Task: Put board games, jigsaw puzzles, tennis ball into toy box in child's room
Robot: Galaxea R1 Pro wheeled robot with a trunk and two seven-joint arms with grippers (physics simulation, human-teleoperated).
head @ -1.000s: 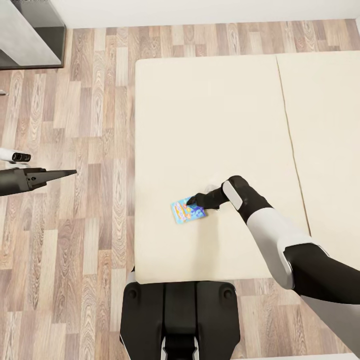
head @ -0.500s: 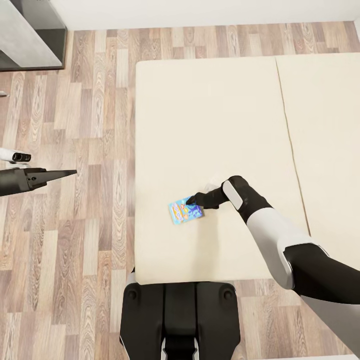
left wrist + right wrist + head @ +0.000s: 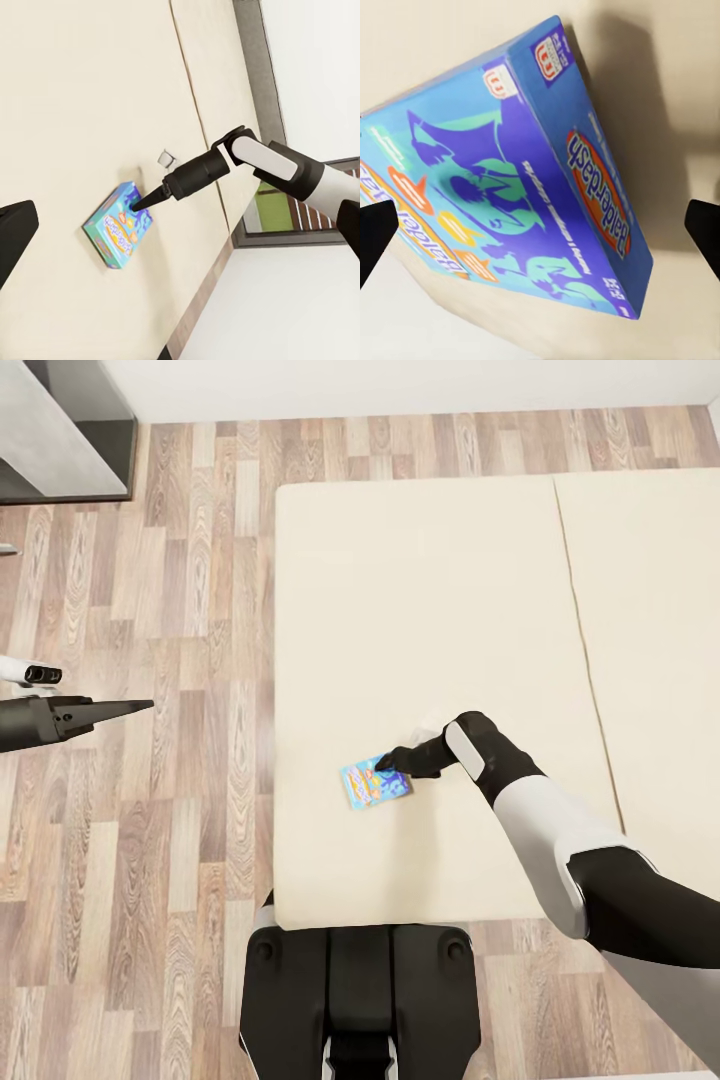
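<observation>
Cream mattress fills most of the head view: the bed (image 3: pixel 440 610), in two sections with a seam running down its far-right part, stands on a wood-plank floor (image 3: pixel 150 810). Taking the bed as the landmark, a corner of the grey table (image 3: pixel 50 430) sits well off its upper-left corner, across the planks.

On the bed, near its front-left corner but inside both edges, lies the small blue board game (image 3: pixel 375 784), flat on the mattress and slightly askew. The right gripper (image 3: pixel 385 763) reaches over the bed from the robot's side and has its tips at the box's far-right corner. In the right wrist view the box (image 3: pixel 510 187) sits between the two dark fingertips (image 3: pixel 375 232), which stand wide apart at either side of the frame and do not appear to touch it; the jaws are spread, holding nothing.

The left gripper (image 3: pixel 135 706) hangs over the floor, well off the bed's left edge; its fingers are spread wide apart, empty.

By my reading, the step in hand is the pick-up of this first bed game. The next move calls for lowering the spread fingers around the box's narrow width and closing squarely, since the thin box on soft mattress could slide or tip.
</observation>
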